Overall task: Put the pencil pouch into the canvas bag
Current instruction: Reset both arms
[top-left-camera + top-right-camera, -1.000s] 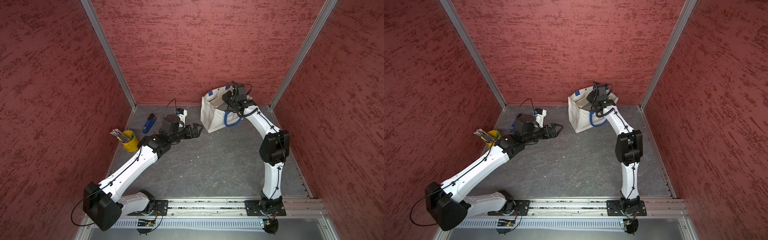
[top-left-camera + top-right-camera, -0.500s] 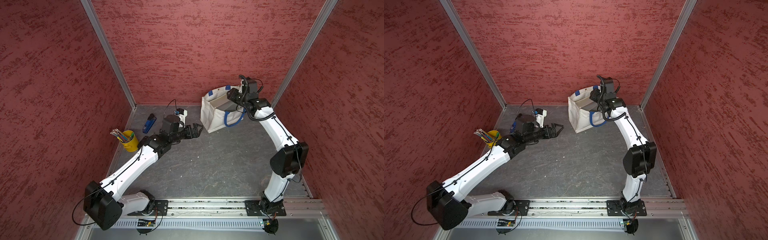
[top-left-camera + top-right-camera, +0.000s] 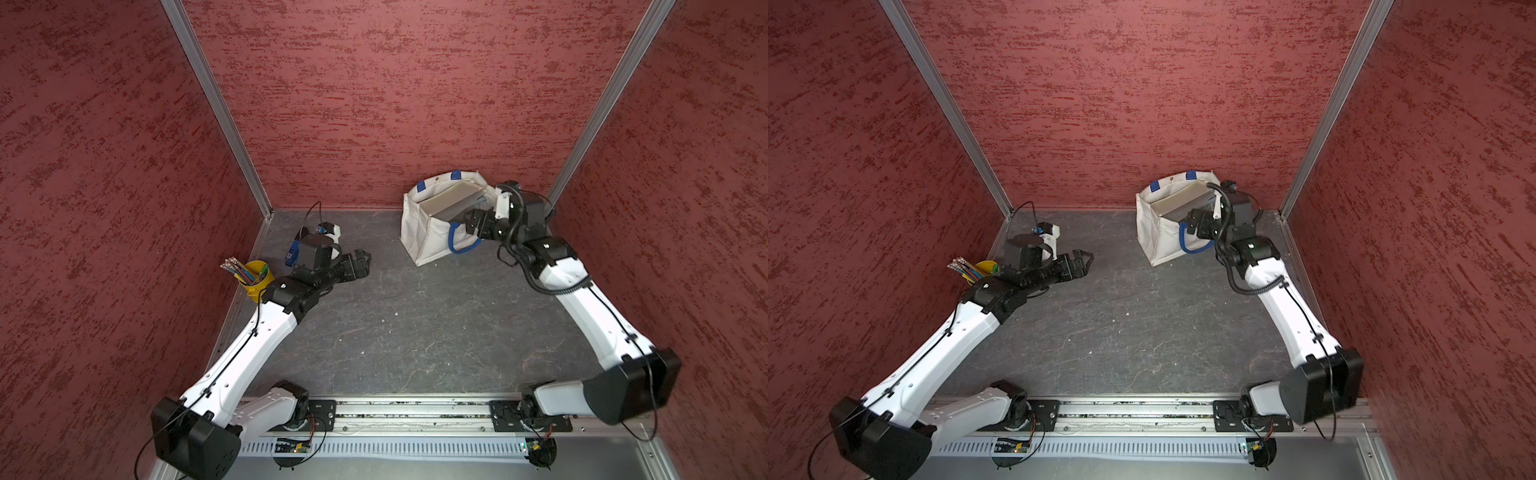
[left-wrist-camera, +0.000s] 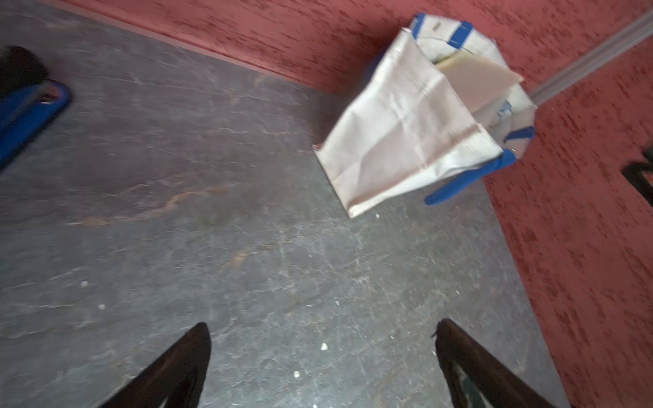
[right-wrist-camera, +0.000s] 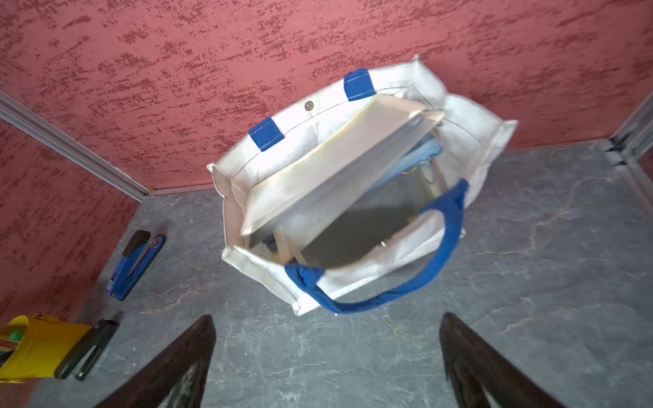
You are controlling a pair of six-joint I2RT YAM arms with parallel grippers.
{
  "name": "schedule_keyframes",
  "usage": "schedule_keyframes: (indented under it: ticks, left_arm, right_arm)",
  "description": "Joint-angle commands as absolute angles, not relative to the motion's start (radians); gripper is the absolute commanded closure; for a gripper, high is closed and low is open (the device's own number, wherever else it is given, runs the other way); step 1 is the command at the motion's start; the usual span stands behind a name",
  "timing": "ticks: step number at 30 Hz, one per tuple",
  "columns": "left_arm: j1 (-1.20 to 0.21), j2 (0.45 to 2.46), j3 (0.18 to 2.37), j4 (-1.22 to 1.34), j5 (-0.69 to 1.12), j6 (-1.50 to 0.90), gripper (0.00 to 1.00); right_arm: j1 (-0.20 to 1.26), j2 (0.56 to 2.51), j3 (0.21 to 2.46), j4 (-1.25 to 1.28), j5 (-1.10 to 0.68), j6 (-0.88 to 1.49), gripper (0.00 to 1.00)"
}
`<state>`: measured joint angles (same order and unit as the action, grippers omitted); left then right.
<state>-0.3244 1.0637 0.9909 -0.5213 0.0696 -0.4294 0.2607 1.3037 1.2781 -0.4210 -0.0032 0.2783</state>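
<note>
Change of state: one second earlier the right gripper (image 5: 327, 319) stood over the mouth of the bag (image 3: 417, 232) with its fingers (image 5: 183, 364) partly closed. It has since drawn back to the bag's right end and now stands clear of the rim, beside the front handle (image 5: 448, 226), with the fingers spread wide and holding nothing. The right elbow has swung outward toward the side wall. The left gripper (image 4: 321, 323) has moved a little away from the bag; it hovers over the bare desk (image 3: 415, 324), well apart from the bag, fingers wide and empty. Meaning for the task: the release appears to have been made inside the bag. A pale-blue item, judged to be the pouch (image 5: 422, 155), lies in the bag at its right end, below a cream panel (image 5: 328, 166) that leans across the opening. If that reading is correct, the placement is done and only retraction of the arm is left. Orientation: most of the pouch is hidden by the panel and the bag wall, so its ends cannot be told apart. The visible strip slopes from the bag's right end wall down toward the bag floor, which suggests that its long axis follows the bag's long side, tilted and not flat. The bag stands upright at the back of the desk, near the right rear corner, mouth upward. Its long axis runs roughly along the back wall, and the front handle hangs outward over the desk.
</note>
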Motion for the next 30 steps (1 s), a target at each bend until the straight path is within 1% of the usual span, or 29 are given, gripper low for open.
schedule_keyframes:
  ticks: [1, 3, 7, 9, 11, 12, 14, 17, 18, 19, 21, 24, 26, 28, 30]
  left_arm:
    - [-0.222, 1.033, 0.917, -0.559, 0.097, -0.389, 0.01]
    - [-0.172, 1.013, 0.869, -0.534, 0.084, -0.394, 0.01]
    - [-0.113, 0.983, 0.766, -0.455, -0.027, -0.386, 0.01]
    - [-0.109, 0.993, 0.735, -0.405, -0.122, -0.357, 0.01]
    - [-0.111, 1.011, 0.693, -0.325, -0.205, -0.274, 0.01]
    - [-0.109, 1.026, 0.673, -0.282, -0.258, -0.253, 0.01]
    - [-0.096, 1.053, 0.64, -0.207, -0.306, -0.214, 0.01]
    - [-0.08, 1.074, 0.554, -0.015, -0.29, -0.14, 0.01]
    - [-0.076, 1.083, 0.519, 0.062, -0.279, -0.117, 0.01]
    - [-0.069, 1.098, 0.483, 0.138, -0.278, -0.106, 0.01]
    - [-0.053, 1.127, 0.424, 0.274, -0.245, -0.089, 0.01]
    - [-0.02, 1.204, 0.354, 0.486, -0.153, -0.071, 0.01]
    - [0.001, 1.266, 0.378, 0.54, -0.105, -0.053, 0.0]
    - [0.026, 1.334, 0.392, 0.648, -0.045, -0.048, 0.01]
    - [0.043, 1.406, 0.432, 0.673, 0.009, -0.028, 0.01]
  right_arm:
    - [0.25, 1.182, 1.081, -0.286, 0.119, 0.259, 0.01]
    - [0.224, 1.111, 0.947, -0.23, 0.186, 0.29, 0.01]
    - [0.129, 1.002, 0.702, -0.074, 0.216, 0.332, 0.01]
    - [0.087, 0.998, 0.632, -0.011, 0.234, 0.337, 0.01]
    - [0.068, 1.014, 0.582, 0.055, 0.309, 0.347, 0.01]
    - [0.067, 1.021, 0.545, 0.121, 0.345, 0.33, 0.01]
    - [0.051, 1.016, 0.446, 0.311, 0.341, 0.283, 0.01]
    - [0.043, 1.03, 0.268, 0.729, 0.217, 0.04, 0.01]
    - [0.042, 1.068, 0.23, 0.852, 0.219, 0.004, 0.01]
    - [0.036, 1.117, 0.238, 0.876, 0.239, -0.004, 0.01]
    - [0.022, 1.207, 0.28, 0.836, 0.232, -0.005, 0.01]
    - [0.012, 1.341, 0.231, 1.06, 0.184, 0.017, 0.01]
    - [0.006, 1.403, 0.243, 1.111, 0.175, 0.005, 0.01]
    - [0.0, 1.506, 0.221, 1.248, 0.149, -0.001, 0.01]
    - [0.0, 1.558, 0.212, 1.302, 0.117, -0.018, 0.01]
